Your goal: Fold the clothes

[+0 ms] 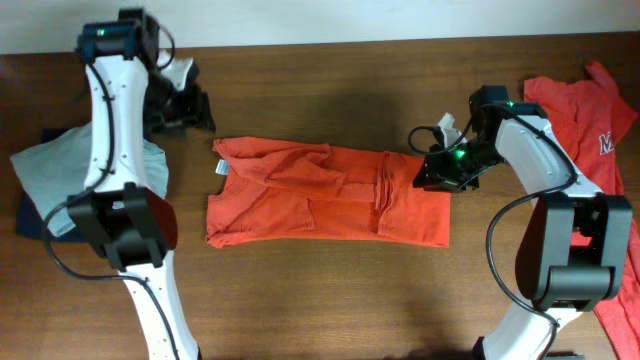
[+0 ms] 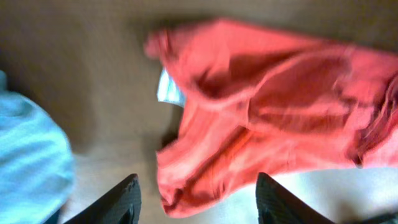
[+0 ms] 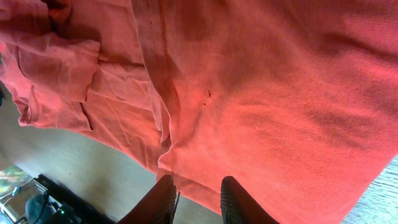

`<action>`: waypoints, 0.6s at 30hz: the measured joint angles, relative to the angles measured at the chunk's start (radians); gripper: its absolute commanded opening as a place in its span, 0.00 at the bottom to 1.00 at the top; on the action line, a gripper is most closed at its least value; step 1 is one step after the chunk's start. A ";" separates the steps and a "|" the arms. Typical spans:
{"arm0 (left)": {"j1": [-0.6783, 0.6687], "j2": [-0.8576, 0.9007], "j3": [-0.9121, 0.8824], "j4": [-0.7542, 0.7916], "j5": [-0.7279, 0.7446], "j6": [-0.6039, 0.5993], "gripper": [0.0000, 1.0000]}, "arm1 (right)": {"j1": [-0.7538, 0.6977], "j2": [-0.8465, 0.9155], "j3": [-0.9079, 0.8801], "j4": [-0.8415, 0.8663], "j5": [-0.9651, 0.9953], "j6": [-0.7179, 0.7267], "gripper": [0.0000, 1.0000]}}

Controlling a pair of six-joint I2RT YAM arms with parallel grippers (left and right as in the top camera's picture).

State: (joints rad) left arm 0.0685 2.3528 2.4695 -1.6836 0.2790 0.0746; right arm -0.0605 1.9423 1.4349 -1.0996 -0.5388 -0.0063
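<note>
One of the clothes, an orange-red T-shirt [image 1: 320, 195], lies folded into a wide band on the middle of the table, with a white tag at its left end. My left gripper [image 1: 185, 105] hovers open beyond the shirt's far-left corner. In the left wrist view, the shirt's [image 2: 273, 112] crumpled corner shows below the left gripper [image 2: 197, 186], and nothing is between the jaws. My right gripper [image 1: 440, 165] is over the shirt's far-right edge. In the right wrist view, the right gripper [image 3: 198, 180] stands narrowly open just above the hem [image 3: 186, 155]. A second orange-red shirt [image 1: 590, 110] with white lettering lies at the far right.
A pale blue-grey garment [image 1: 60, 180] lies heaped on something dark at the left edge, beside my left arm. The brown wooden table [image 1: 320, 290] shows bare in front of the folded shirt. The second shirt trails down the right edge behind my right arm.
</note>
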 measured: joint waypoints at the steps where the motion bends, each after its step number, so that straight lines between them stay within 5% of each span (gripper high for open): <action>1: 0.008 0.000 -0.039 -0.001 0.016 0.005 0.58 | -0.001 0.000 0.000 -0.001 0.000 -0.005 0.30; 6: 0.003 0.000 -0.306 0.041 0.063 0.065 0.59 | -0.024 -0.005 0.002 0.000 -0.001 -0.032 0.30; 18: 0.005 0.000 -0.593 0.425 0.075 0.101 0.65 | -0.143 -0.126 0.051 -0.020 -0.001 -0.058 0.35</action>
State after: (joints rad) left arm 0.0734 2.3524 1.8763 -1.2587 0.3542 0.1757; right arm -0.2031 1.8160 1.4857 -1.1194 -0.5400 -0.0643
